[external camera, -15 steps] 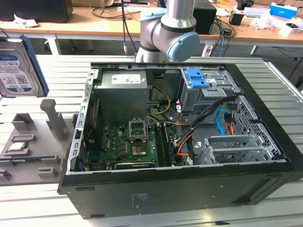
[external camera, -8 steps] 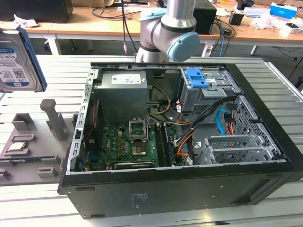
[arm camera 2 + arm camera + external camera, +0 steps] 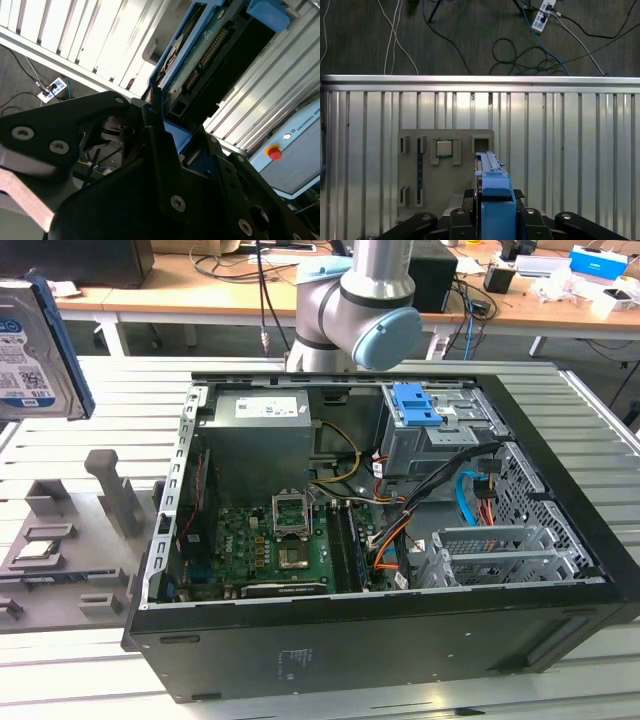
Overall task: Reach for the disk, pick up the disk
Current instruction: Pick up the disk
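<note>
The disk (image 3: 30, 350) hangs high above the table at the exterior view's left, showing its white-and-blue label and a blue rail on its edge. In the second wrist view its circuit-board underside (image 3: 215, 55) runs away from the black fingers (image 3: 155, 135), which clamp its near end. In the first wrist view the disk (image 3: 490, 165) stands edge-on with its blue rail between the two black finger bases. My gripper (image 3: 495, 196) is shut on it, above the grey fixture plate (image 3: 420, 190).
An open computer case (image 3: 380, 540) fills the middle of the ribbed metal table, with a blue latch (image 3: 415, 405) on its drive cage. The fixture plate holds a small processor chip (image 3: 444, 148). The arm's elbow joint (image 3: 360, 310) stands behind the case. Cables and a power strip (image 3: 540, 17) lie on the floor.
</note>
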Action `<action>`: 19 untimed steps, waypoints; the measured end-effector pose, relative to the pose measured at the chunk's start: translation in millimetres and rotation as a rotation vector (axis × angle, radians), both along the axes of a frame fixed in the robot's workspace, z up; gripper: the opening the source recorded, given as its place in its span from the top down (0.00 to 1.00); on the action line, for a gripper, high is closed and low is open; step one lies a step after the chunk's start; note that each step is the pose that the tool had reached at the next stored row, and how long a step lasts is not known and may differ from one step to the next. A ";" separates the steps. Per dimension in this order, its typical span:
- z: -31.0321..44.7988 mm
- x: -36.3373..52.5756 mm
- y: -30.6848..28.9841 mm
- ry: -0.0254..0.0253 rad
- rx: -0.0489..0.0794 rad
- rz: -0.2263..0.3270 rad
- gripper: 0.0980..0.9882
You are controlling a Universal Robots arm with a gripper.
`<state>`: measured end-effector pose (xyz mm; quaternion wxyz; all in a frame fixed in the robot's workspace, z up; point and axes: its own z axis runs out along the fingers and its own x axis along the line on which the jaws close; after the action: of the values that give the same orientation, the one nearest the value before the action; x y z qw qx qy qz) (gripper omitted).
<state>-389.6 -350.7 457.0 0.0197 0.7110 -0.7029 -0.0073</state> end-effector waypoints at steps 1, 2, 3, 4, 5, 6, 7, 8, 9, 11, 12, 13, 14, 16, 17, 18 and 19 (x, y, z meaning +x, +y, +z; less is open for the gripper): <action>3.8 0.2 0.2 0.0001 0.000 0.000 0.70; 5.6 0.3 0.3 0.0000 0.000 0.000 0.70; 8.0 0.4 0.4 0.0000 0.000 0.000 0.70; 9.7 0.5 0.5 0.0001 0.000 0.000 0.70; 11.3 0.6 0.6 0.0000 0.000 0.000 0.70; 14.2 0.8 0.7 0.0000 0.000 0.000 0.70; 16.5 0.9 0.8 0.0001 0.000 0.000 0.70; 18.3 1.1 0.9 0.0001 0.000 0.000 0.70; 20.2 1.2 1.0 0.0001 0.000 0.000 0.70; 25.3 1.5 1.2 0.0001 0.000 0.000 0.70; 28.6 1.8 1.4 0.0002 0.000 0.000 0.70; 30.5 1.9 1.4 0.0001 0.000 0.000 0.70; 32.1 2.0 1.5 0.0001 0.000 0.000 0.70; 38.0 2.3 1.7 0.0002 0.000 0.000 0.70; 41.8 2.6 1.8 0.0002 0.000 0.000 0.70; 44.9 2.8 1.8 0.0001 0.000 0.000 0.70; 47.0 2.9 1.8 0.0003 0.000 0.000 0.70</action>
<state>-386.7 -348.9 504.0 0.0199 0.7110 -0.7029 -0.0073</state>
